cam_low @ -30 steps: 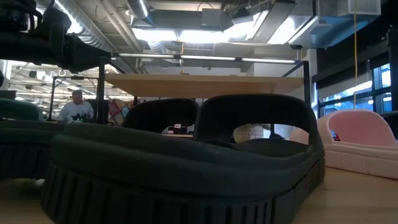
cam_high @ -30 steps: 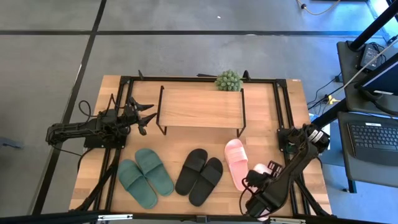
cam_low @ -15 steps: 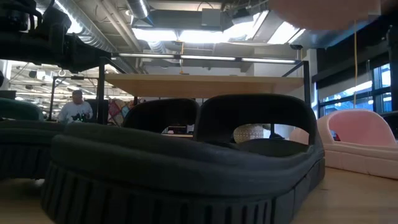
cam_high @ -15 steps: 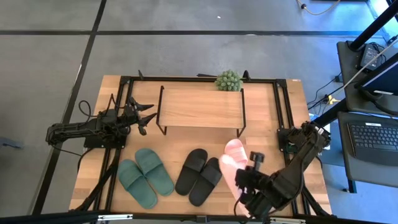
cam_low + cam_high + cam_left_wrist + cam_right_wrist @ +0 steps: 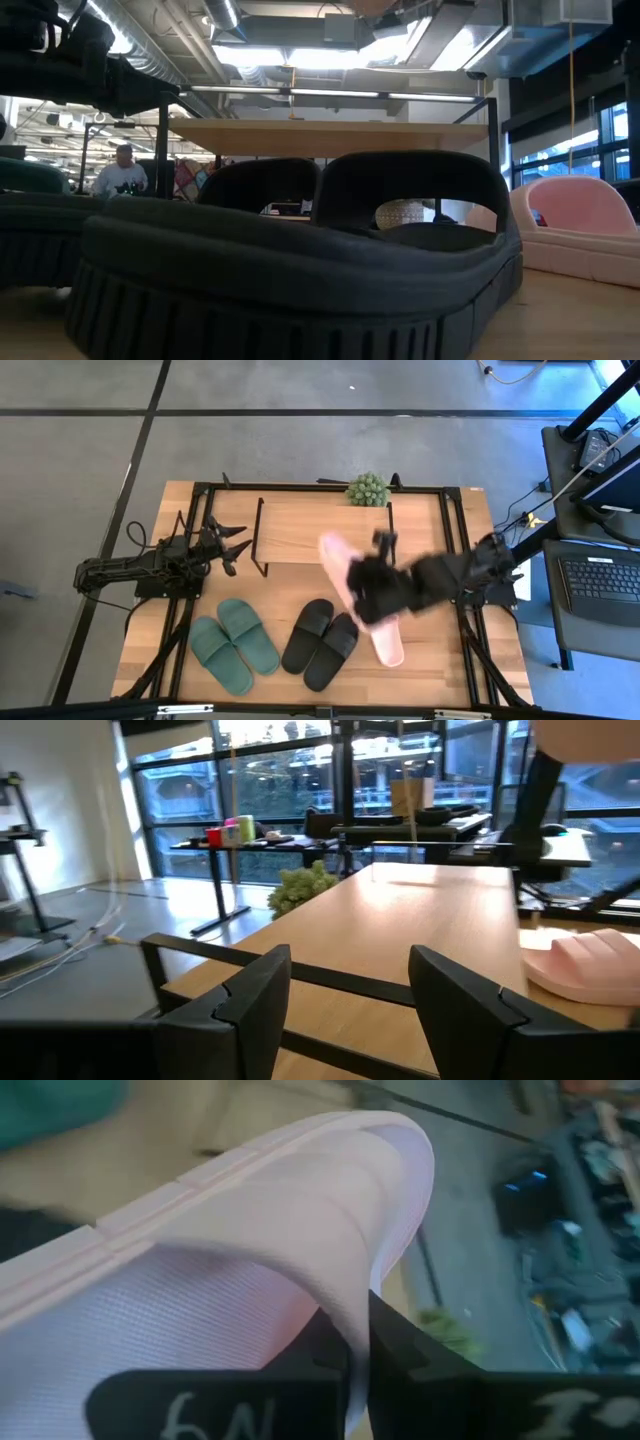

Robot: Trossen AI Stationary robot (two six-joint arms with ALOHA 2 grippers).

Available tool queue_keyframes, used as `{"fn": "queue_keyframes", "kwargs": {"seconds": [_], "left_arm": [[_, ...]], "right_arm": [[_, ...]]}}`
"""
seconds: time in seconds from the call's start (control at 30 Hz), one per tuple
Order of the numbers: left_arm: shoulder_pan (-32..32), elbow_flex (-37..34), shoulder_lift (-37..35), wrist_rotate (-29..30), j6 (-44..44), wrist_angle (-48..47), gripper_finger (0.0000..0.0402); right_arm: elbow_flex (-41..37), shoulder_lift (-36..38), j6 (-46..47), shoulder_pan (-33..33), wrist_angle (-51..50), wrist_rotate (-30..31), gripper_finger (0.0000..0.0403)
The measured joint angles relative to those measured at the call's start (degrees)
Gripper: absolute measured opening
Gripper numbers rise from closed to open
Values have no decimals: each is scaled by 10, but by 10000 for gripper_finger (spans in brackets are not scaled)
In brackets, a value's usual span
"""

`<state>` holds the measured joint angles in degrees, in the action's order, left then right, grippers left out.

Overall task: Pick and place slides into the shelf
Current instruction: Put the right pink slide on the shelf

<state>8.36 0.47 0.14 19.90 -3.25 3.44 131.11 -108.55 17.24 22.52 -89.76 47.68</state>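
Held pink slide (image 5: 340, 565): we see it lifted off the table, tilted, over the front right corner of the shelf; in the right wrist view its strap (image 5: 300, 1220) is pinched between the dark fingers.
Right gripper (image 5: 368, 582): we find it clenched on that strap, the right arm reaching in across the table from its right side.
Second pink slide (image 5: 388, 640): we see it flat on the table, right of the black pair and partly under the arm.
Black slides (image 5: 320, 643): we note them side by side on the table in front of the shelf, touching each other.
Green slides (image 5: 234, 645): we note them side by side, left of the black pair.
Shelf (image 5: 322, 532): we see a light wooden top board on thin black legs, at the table's far middle; the board is bare.
Plant (image 5: 366, 489): we see it just behind the shelf's right end.
Left gripper (image 5: 232, 545): we see it resting near the shelf's left end, fingers spread and holding nothing.
Person (image 5: 122, 170): we see one in the room beyond the table, in the low view.
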Motion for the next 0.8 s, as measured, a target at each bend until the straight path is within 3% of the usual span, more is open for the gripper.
{"fn": "queue_keyframes", "kwargs": {"seconds": [0.2, 0.37, 0.6, 0.8], "left_arm": [[0, 0, 0, 6, 0, 0, 198], [0, 0, 0, 6, 0, 0, 198], [0, 0, 2, 5, 0, 1, 198], [0, 0, 2, 5, 0, 1, 198]], "right_arm": [[35, 1, -90, -158, 14, -4, 13], [34, -17, -121, -240, -4, -47, 13], [-2, -59, -160, -270, -1, -47, 13], [-57, -79, -125, -279, -2, -30, 13]]}}
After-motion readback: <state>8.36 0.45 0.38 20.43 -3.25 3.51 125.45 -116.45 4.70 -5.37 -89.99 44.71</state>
